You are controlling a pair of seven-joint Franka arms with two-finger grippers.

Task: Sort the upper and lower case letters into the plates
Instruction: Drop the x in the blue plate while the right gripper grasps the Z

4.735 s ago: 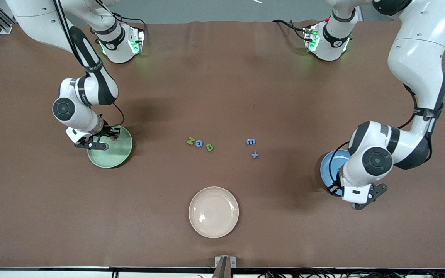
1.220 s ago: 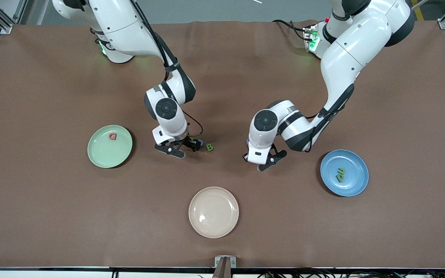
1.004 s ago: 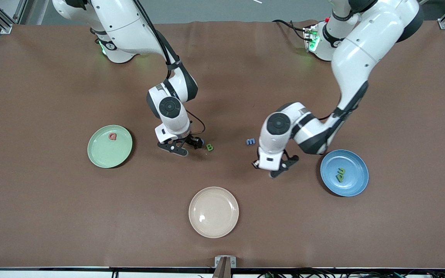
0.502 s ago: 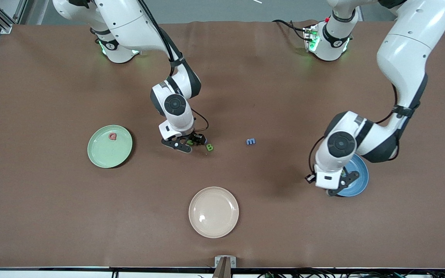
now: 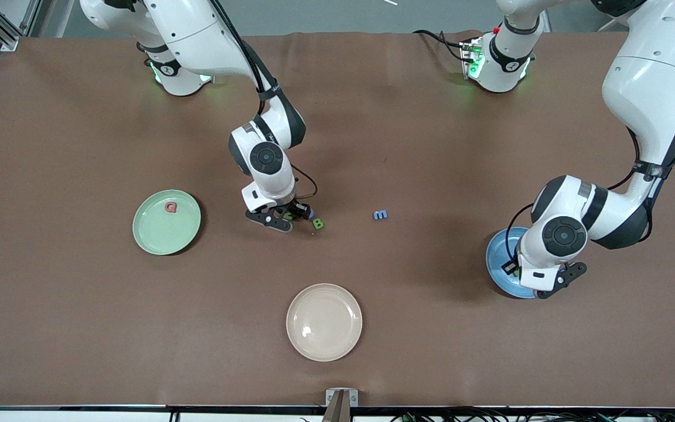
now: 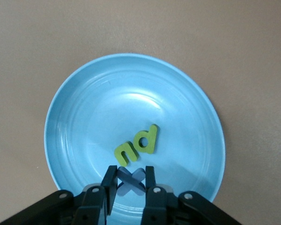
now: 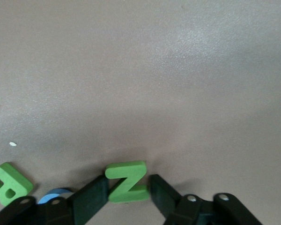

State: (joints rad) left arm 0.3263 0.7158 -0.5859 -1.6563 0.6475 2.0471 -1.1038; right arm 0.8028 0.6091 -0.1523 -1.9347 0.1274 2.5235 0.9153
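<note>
My left gripper (image 6: pixel 131 182) hangs just above the blue plate (image 6: pixel 84 108), shut on the blue x (image 6: pixel 131 176). A green u (image 6: pixel 125 152) and a green p (image 6: pixel 148 137) lie in that plate. My right gripper (image 7: pixel 127 188) is down on the table mid-way along, its fingers closing around the green N (image 7: pixel 124 171). Beside the N sit the blue O (image 7: pixel 54 193) and the green B (image 5: pixel 317 223). The blue m (image 5: pixel 379 214) lies alone toward the left arm's end. The pink Q (image 5: pixel 170 206) rests in the mint green plate (image 5: pixel 166 237).
A cream-beige plate (image 5: pixel 324 322) with nothing in it sits nearest the front camera, at mid-table. The brown mat between the plates and the letters is bare. The left arm's hand (image 5: pixel 551 246) covers much of the blue plate in the front view.
The left arm carried the blue x from mid-table to over the blue plate. The right gripper settled onto the N and began to close its fingers on it.
</note>
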